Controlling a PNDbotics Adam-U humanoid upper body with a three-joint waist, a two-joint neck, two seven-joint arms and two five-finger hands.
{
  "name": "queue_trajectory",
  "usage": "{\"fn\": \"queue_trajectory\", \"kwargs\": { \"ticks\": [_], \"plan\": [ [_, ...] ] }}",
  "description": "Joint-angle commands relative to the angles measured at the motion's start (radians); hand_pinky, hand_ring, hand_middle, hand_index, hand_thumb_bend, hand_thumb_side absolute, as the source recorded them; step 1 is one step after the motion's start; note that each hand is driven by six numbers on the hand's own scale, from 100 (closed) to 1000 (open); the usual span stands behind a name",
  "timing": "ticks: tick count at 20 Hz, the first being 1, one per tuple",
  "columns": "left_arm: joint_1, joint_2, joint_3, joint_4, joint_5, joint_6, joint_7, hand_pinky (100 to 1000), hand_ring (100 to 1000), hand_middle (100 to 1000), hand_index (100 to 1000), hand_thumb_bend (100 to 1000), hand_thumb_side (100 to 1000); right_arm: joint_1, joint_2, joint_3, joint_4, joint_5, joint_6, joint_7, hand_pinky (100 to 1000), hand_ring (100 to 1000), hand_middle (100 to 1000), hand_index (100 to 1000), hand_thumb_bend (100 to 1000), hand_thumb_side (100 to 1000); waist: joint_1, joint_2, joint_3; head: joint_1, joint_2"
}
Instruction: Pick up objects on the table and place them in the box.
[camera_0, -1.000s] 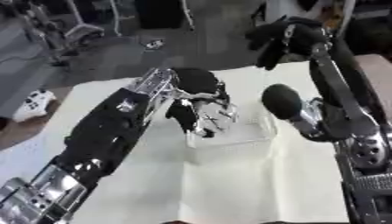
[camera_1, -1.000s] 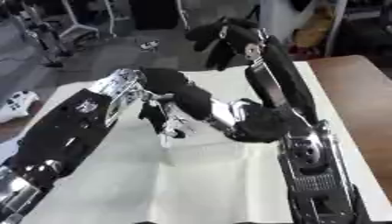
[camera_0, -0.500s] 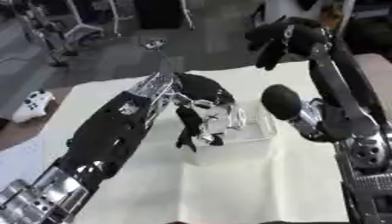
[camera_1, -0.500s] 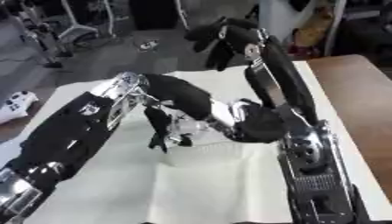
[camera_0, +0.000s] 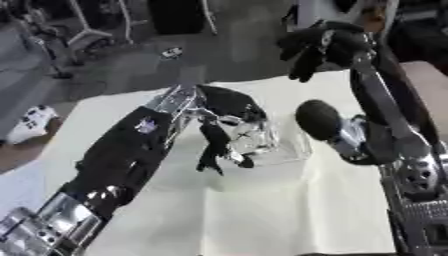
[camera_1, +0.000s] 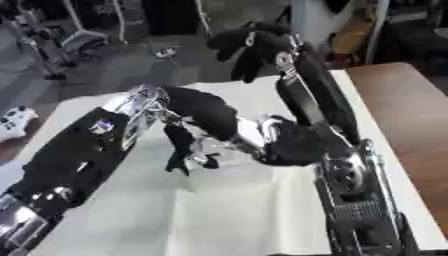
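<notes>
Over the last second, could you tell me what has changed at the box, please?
The left hand has lowered, so its fingers now hang down the near side of the clear box. The right hand stays raised behind the table, and the box has not moved.

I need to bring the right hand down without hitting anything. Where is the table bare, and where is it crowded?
Bare: the cloth between the two forearms, nearer than the clear box. Crowded: at the box, where the left hand hangs with fingers pointing down. The right hand is raised beyond the far edge.
</notes>
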Motion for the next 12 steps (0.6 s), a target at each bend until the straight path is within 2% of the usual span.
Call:
{"fn": "queue_trajectory", "kwargs": {
  "ticks": [1,3,6,7,8,9,10,11,12],
  "plan": [
    [-0.034,-0.011,0.066,0.033,-0.080,0.032,0.004,1000,1000,995,1000,674,1000,-0.026,0.022,0.004,-0.007,-0.006,-0.011,-0.002,457,500,591,764,701,1000,-0.002,-0.007,-0.010,0.026,-0.024],
    [-0.043,-0.021,0.096,0.059,-0.128,0.054,0.020,1000,1000,1000,1000,852,1000,-0.028,0.032,0.006,-0.007,-0.008,-0.015,-0.005,457,500,592,765,699,1000,0.001,-0.003,-0.020,0.038,-0.026],
    [-0.054,-0.019,0.127,0.068,-0.179,0.069,0.056,1000,1000,1000,1000,851,1000,-0.026,0.038,0.006,-0.007,-0.008,-0.018,-0.008,457,500,592,765,697,1000,0.005,-0.003,-0.025,0.046,-0.024],
    [-0.051,-0.005,0.133,0.047,-0.176,0.068,0.094,1000,1000,960,959,680,1000,-0.023,0.038,0.005,-0.007,-0.007,-0.016,-0.008,456,499,592,766,698,1000,0.007,-0.006,-0.022,0.043,-0.020],
    [-0.039,0.019,0.133,0.012,-0.162,0.070,0.147,1000,997,950,955,599,1000,-0.020,0.035,0.004,-0.007,-0.005,-0.014,-0.008,456,499,592,766,698,1000,0.010,-0.008,-0.017,0.038,-0.015],
    [-0.018,0.047,0.130,-0.026,-0.137,0.078,0.201,1000,967,931,946,438,1000,-0.017,0.032,0.003,-0.007,-0.004,-0.012,-0.008,457,499,592,765,696,1000,0.012,-0.011,-0.010,0.033,-0.009],
    [0.009,0.077,0.122,-0.071,-0.104,0.092,0.253,1000,907,885,901,348,1000,-0.015,0.027,0.002,-0.007,-0.002,-0.011,-0.009,457,499,592,765,697,1000,0.015,-0.014,-0.005,0.029,-0.003],
    [0.042,0.108,0.115,-0.115,-0.060,0.109,0.299,838,787,797,822,214,1000,-0.013,0.022,0.001,-0.007,0.000,-0.009,-0.009,457,500,591,764,697,1000,0.017,-0.017,0.001,0.028,0.007],
    [0.083,0.141,0.105,-0.160,0.000,0.128,0.337,602,610,666,702,124,1000,-0.011,0.016,0.000,-0.007,0.003,-0.008,-0.009,457,500,591,763,698,1000,0.019,-0.019,0.008,0.029,0.017]
  ]
}}
